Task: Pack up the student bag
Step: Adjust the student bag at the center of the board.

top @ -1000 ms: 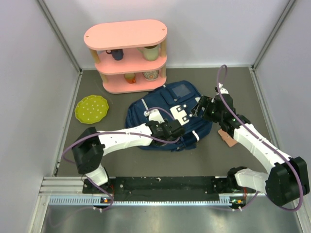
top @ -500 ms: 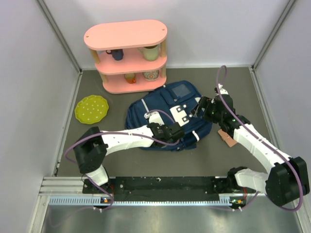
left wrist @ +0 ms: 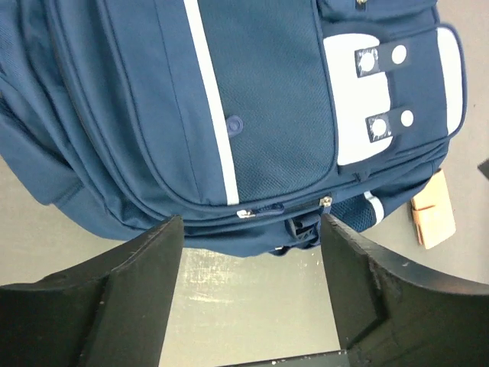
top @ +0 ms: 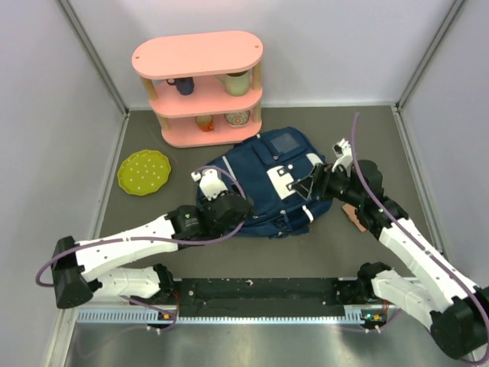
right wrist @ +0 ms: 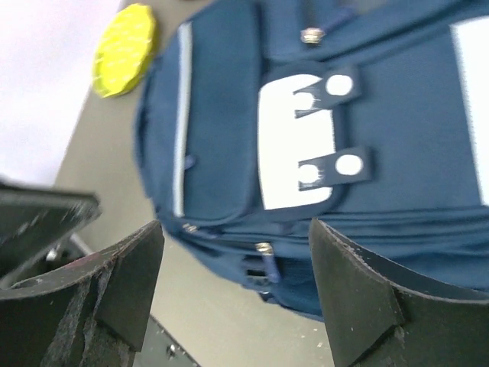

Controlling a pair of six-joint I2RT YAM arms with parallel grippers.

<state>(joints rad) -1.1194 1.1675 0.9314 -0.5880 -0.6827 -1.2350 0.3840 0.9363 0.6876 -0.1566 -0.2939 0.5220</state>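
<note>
The student bag (top: 263,183) lies flat in the middle of the table: navy blue, with a white stripe and a white patch with buckles. My left gripper (top: 235,205) is open and empty at the bag's near left edge. In the left wrist view (left wrist: 250,226) the bag (left wrist: 260,115) fills the top, with its zipper pulls (left wrist: 326,202) just beyond the fingertips. My right gripper (top: 309,187) is open and empty over the bag's right side. In the right wrist view (right wrist: 237,229) the bag (right wrist: 221,115) with its white patch (right wrist: 294,145) lies below, a zipper pull (right wrist: 263,247) between the jaws.
A pink three-tier shelf (top: 199,88) with cups stands at the back. A yellow-green plate (top: 144,171) lies left of the bag and also shows in the right wrist view (right wrist: 122,50). A tan flat object (top: 356,215) lies right of the bag, partly under my right arm.
My left arm has pulled back to the left, off the top of the bag to its near left edge. My right gripper has shifted slightly left and nearer over the bag.
</note>
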